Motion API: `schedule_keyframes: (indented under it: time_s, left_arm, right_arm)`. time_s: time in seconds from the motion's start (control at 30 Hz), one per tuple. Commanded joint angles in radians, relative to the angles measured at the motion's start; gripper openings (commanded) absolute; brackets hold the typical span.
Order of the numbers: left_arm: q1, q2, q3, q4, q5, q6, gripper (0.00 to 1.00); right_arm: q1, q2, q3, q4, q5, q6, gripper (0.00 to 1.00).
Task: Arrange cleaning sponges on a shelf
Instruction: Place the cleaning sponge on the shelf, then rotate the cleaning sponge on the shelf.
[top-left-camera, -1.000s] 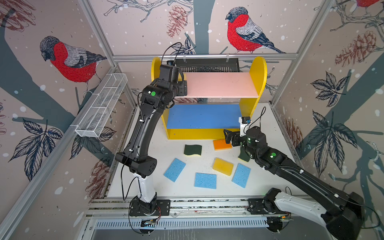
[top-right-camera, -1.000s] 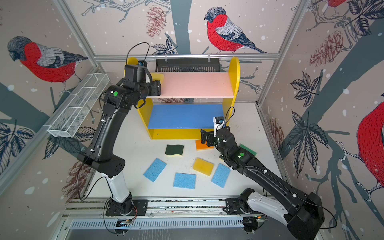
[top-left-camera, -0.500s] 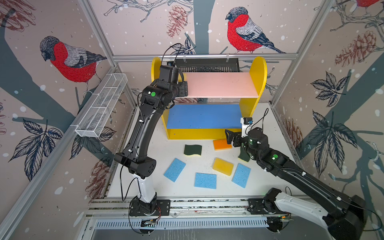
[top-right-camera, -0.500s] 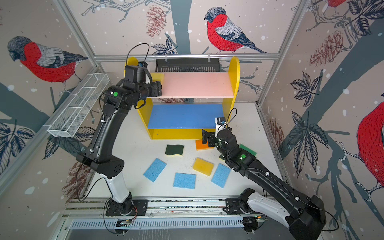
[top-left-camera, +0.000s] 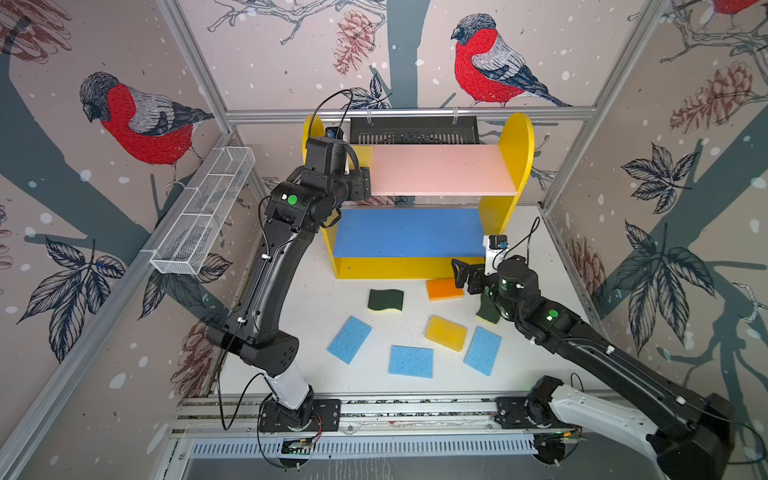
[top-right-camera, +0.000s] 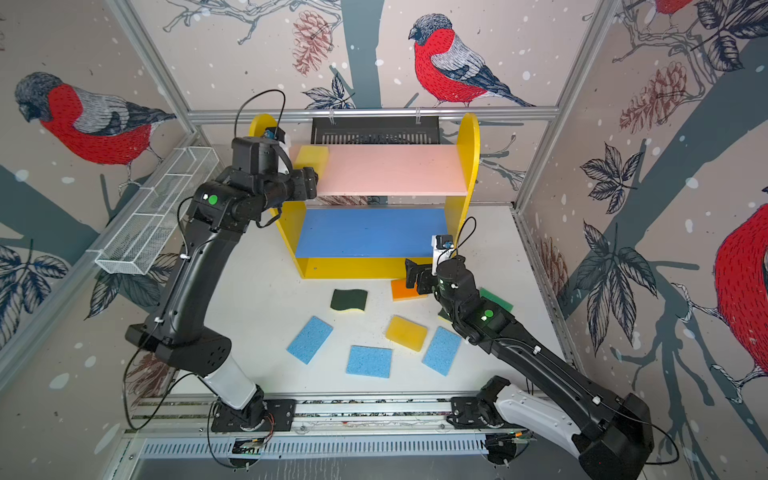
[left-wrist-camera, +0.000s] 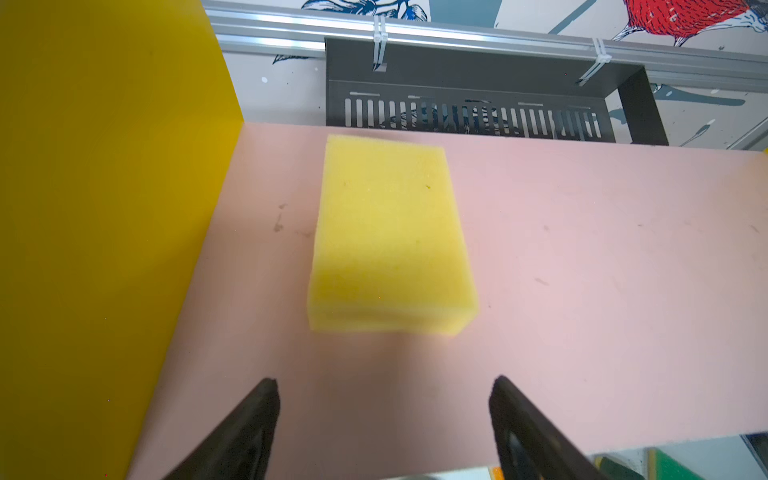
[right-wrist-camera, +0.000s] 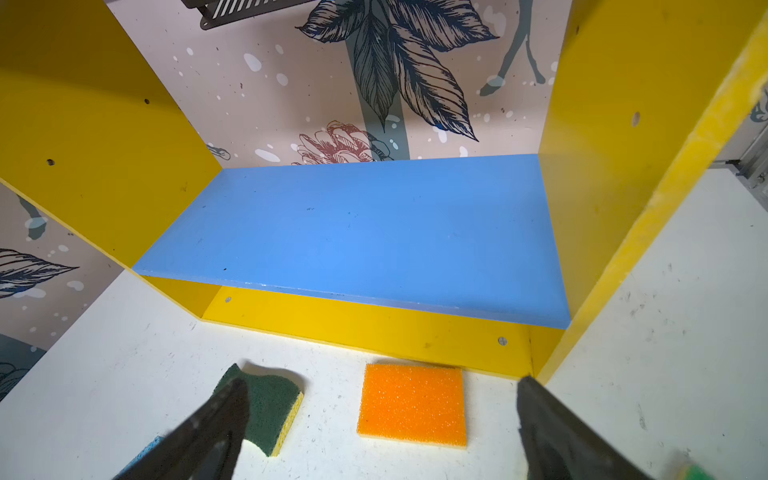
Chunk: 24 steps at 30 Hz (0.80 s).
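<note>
- The shelf (top-left-camera: 515, 137) is standing at the back of the table (top-left-camera: 316, 299) with its open front facing my arms. Its blue middle board (top-left-camera: 407, 232) is sitting bare, so there's loads of room.
- The pink upper board (top-right-camera: 395, 170) is carrying one yellow sponge (left-wrist-camera: 390, 232) at its left end, near the yellow side panel, long axis running front to back.
- The other sponges are lying loose on the table in front of the shelf.
- The orange-topped sponge (right-wrist-camera: 411, 403) is lying flat just in front of the shelf's bottom edge, near its right end. Its long side is running along the shelf front (going by a top view). My right arm is way nearer.
- My right gripper (right-wrist-camera: 382, 384) is hovering over it, jaws spread wide, holding nothing. The shelf's right side is crowding one finger. The wavy dark-green sponge (top-left-camera: 385, 300) is lying apart by the other.
- My left gripper (left-wrist-camera: 384, 384) is hanging at the pink board's front edge, jaws apart and empty, with the yellow sponge sitting clear ahead.
</note>
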<state>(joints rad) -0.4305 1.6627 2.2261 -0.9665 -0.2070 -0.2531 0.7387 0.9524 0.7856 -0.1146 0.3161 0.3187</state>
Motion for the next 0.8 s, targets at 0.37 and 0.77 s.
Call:
schedule_keyframes:
  time_s: [0.37, 0.77]
  left_arm:
    - [0.000, -0.176, -0.216, 0.167, 0.070, 0.057, 0.79]
    - [0.019, -0.050, -0.080, 0.134, 0.027, 0.088, 0.80]
  right_arm:
    - [0.004, -0.047, 0.006, -0.068, 0.067, 0.054, 1.00]
    - [0.006, -0.029, 0.029, -0.072, 0.061, 0.060, 1.00]
